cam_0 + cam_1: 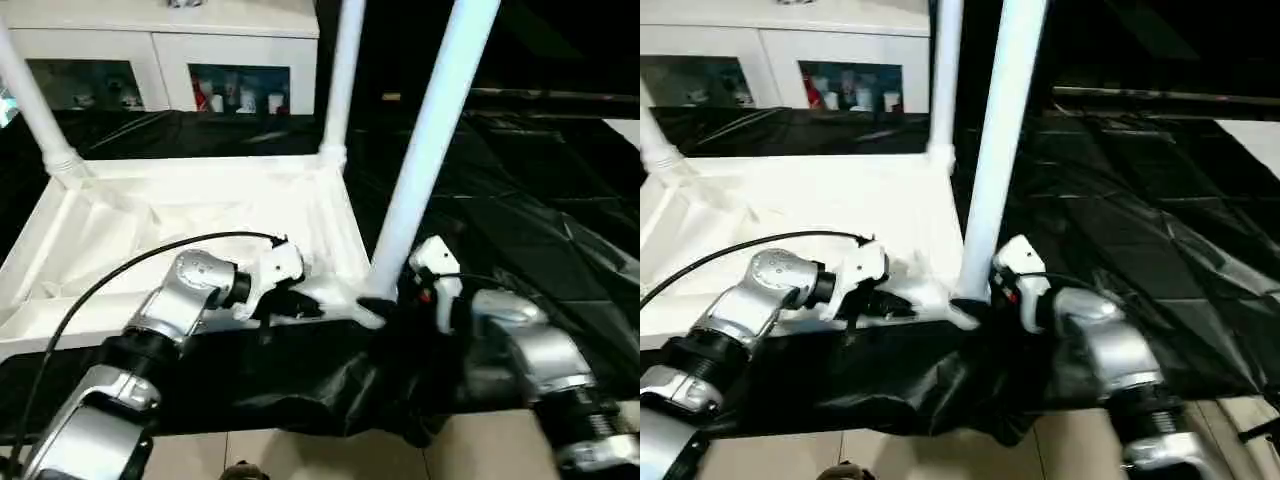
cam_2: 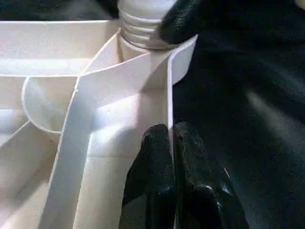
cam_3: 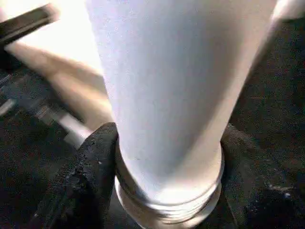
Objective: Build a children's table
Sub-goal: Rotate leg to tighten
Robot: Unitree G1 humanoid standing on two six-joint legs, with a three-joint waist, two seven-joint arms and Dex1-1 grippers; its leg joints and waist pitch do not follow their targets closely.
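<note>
Near-corner leg (image 1: 432, 140) upright w/ slight lean, long axis rising to frame top-center, base at socket of tabletop (image 1: 190, 215) lower-center; right claw (image 3: 167, 167) straddling leg base, left claw (image 2: 171, 143) pinching tabletop rim just beside; right nearer.

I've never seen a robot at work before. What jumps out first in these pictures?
An upturned white plastic table top with a ribbed underside lies on black sheeting, with long white tubular legs rising from its corners. At the near right corner the right gripper has its black fingers on either side of the nearest leg, just above its threaded base. Beside it, the left gripper pinches the top's thin side wall.
</note>
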